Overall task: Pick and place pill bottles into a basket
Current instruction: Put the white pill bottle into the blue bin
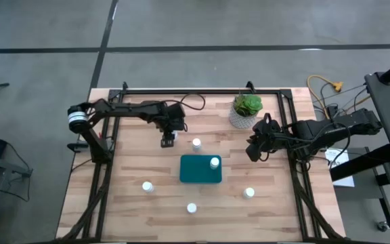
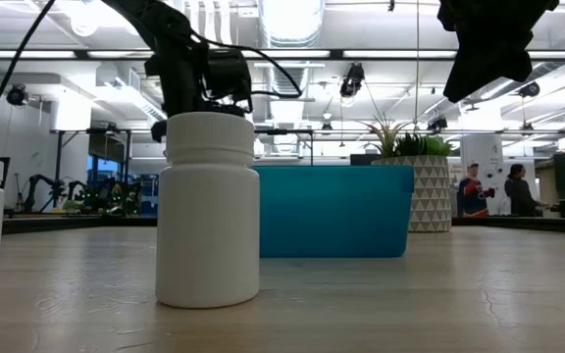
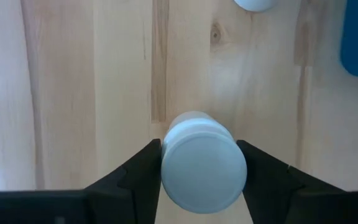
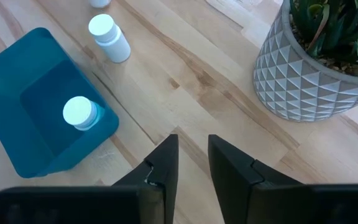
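My left gripper (image 1: 168, 140) is at the table's far middle, left of the basket, shut on a white pill bottle (image 3: 202, 171). The teal basket (image 1: 196, 173) lies at the table's middle. One bottle (image 1: 214, 163) stands in its far right corner and also shows in the right wrist view (image 4: 79, 113). Another bottle (image 1: 196, 144) stands on the table just beyond the basket. Three more bottles stand on the near half (image 1: 147, 186), (image 1: 191, 208), (image 1: 249, 193). My right gripper (image 1: 254, 150) hangs right of the basket, open by a narrow gap (image 4: 193, 146) and empty. My left gripper pinches the bottle between its two fingers, one on each side at the level of the cap (image 3: 166, 163). The fingers come from above, pointing down. The bottle stays upright, cap toward the camera. I cannot tell whether its base is on the table.
A white patterned pot with a green plant (image 1: 246, 112) stands at the far right, close beyond my right gripper. In the low view the nearest bottle (image 2: 207, 211) hides much of the scene behind it. A black frame runs along the table's edges (image 1: 202, 91).
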You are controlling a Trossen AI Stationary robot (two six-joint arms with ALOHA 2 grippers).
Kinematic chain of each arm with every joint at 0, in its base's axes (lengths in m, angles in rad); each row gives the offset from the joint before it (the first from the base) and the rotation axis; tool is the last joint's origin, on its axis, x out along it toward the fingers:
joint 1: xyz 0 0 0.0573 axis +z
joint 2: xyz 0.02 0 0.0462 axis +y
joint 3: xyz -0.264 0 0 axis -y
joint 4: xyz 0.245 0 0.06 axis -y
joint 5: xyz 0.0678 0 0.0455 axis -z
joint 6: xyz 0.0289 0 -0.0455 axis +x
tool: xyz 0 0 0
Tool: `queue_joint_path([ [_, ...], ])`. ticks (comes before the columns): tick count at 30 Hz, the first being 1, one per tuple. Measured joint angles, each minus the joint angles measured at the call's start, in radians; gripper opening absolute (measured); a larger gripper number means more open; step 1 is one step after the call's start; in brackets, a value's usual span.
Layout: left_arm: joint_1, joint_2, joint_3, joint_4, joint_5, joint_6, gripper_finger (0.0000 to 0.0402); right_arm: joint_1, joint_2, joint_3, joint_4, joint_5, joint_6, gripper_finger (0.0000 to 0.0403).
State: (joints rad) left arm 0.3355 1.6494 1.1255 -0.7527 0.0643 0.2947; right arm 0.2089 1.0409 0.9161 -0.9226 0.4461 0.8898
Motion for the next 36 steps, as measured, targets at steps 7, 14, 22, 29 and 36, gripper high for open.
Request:
queue_joint_path([
  [7, -0.010, -0.021, 0.137, -0.191, 0.006, -0.039, 0.0169, 0.000, 0.000, 0.000, 0.000, 0.000, -0.002, 0.0072],
  [14, -0.041, -0.082, 0.286, -0.239, 0.008, -0.129, 0.0169, 0.000, 0.000, 0.000, 0.000, 0.000, -0.011, 0.0077],
  [22, -0.127, -0.100, 0.396, -0.305, 0.010, -0.185, 0.0169, 0.000, 0.001, 0.000, 0.002, 0.000, -0.024, 0.0070],
  [29, -0.212, -0.099, 0.423, -0.301, 0.008, -0.283, 0.0169, 0.000, 0.001, 0.000, 0.002, 0.000, -0.038, 0.0068],
  [36, -0.273, -0.098, 0.431, -0.287, -0.007, -0.356, 0.0169, 0.000, 0.001, 0.000, 0.002, -0.002, -0.065, 0.0068],
])
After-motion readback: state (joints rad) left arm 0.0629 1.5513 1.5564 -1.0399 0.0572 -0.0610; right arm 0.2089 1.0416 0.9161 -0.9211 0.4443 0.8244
